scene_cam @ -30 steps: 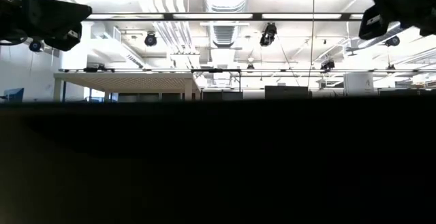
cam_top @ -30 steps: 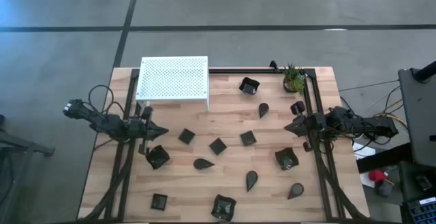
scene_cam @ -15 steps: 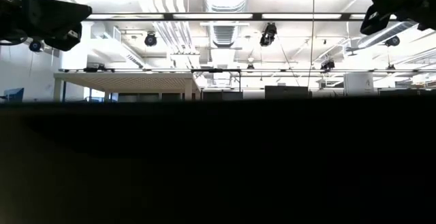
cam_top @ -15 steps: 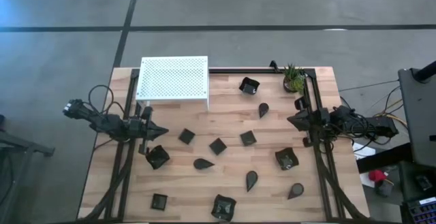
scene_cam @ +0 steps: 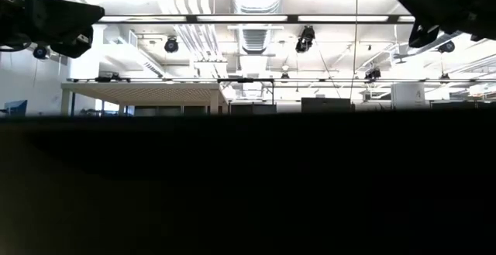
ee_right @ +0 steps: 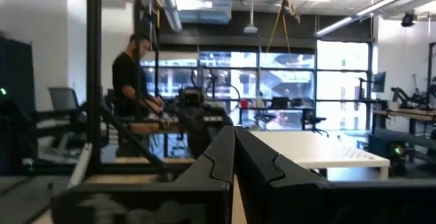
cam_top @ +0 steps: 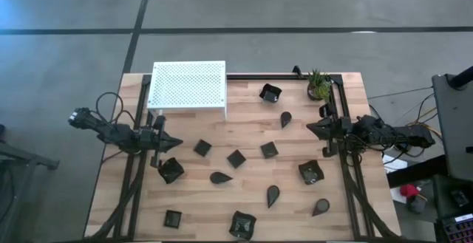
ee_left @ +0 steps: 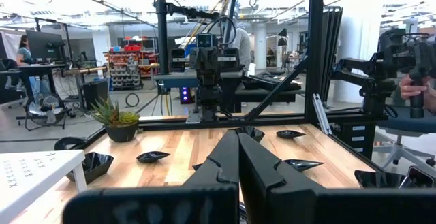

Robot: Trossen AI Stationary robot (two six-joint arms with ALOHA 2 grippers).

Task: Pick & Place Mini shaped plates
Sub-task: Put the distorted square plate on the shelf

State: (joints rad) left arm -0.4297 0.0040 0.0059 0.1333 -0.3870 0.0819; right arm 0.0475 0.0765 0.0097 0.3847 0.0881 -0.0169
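Several small glossy black plates lie scattered flat on the wooden table: square ones (cam_top: 236, 158), teardrop ones (cam_top: 273, 195) and larger ones with upturned rims (cam_top: 311, 172). My left gripper (cam_top: 177, 143) hovers shut over the table's left side, well above the tabletop and beyond a rimmed plate (cam_top: 170, 169); its fingers (ee_left: 238, 152) meet at the tips. My right gripper (cam_top: 310, 127) hovers shut at the right side, right of a teardrop plate (cam_top: 285, 118); in the right wrist view its fingers (ee_right: 234, 142) are closed together. Neither holds anything.
A white perforated platform (cam_top: 188, 86) stands at the far left corner. A small green potted plant (cam_top: 318, 86) sits at the far right. Black frame rails (cam_top: 347, 169) run along both sides. A person stands in the room beyond, seen in the right wrist view.
My right gripper has moved a little toward the table's far edge and toward the middle, staying shut. The left arm and all plates have kept still.
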